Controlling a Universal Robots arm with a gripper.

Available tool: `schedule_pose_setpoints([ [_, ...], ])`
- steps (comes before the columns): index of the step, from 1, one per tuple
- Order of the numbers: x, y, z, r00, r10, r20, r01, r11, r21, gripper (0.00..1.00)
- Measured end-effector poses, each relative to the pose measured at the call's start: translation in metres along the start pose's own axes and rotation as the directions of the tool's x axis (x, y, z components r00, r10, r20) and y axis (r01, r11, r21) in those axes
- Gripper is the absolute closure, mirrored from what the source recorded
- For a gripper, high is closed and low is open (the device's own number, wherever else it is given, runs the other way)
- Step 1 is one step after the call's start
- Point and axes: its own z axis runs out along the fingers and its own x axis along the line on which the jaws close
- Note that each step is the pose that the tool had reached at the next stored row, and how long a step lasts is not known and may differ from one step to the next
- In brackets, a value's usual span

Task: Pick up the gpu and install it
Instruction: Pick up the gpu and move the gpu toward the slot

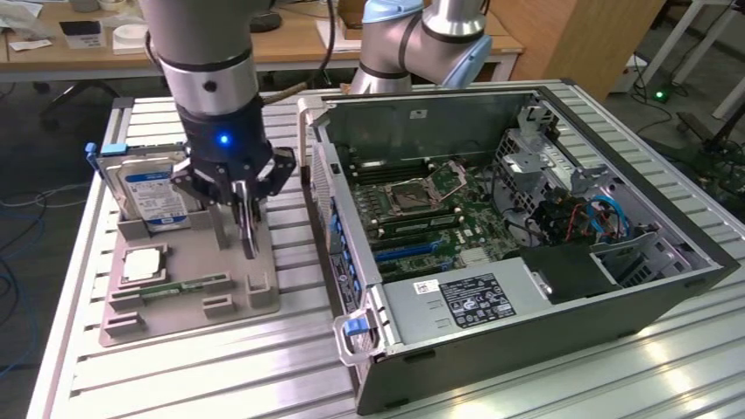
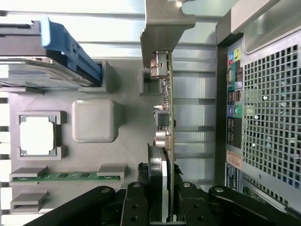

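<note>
Since the slim dark gpu card hangs edgewise above its grey plastic tray, nearly-closed black fingers clamp its faces.

Tight around the tool, clamped on the gpu held on edge above the grey tray. Blocked on the exterior view's left by the upright hard drive, close by. Walled on the exterior view's right by the computer case, just beside the tray. Open above the case: free over the motherboard, crowded by cables beyond. Bare counter nearer the camera.
</note>
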Motion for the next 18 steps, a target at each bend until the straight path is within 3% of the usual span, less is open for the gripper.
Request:
schedule_pose_setpoints([
  [18, -0.003, 0.0034, -0.0780, 1.0000, 0.000, -0.0001, 0.000, 1.0000, -0.0030, 0.72],
])
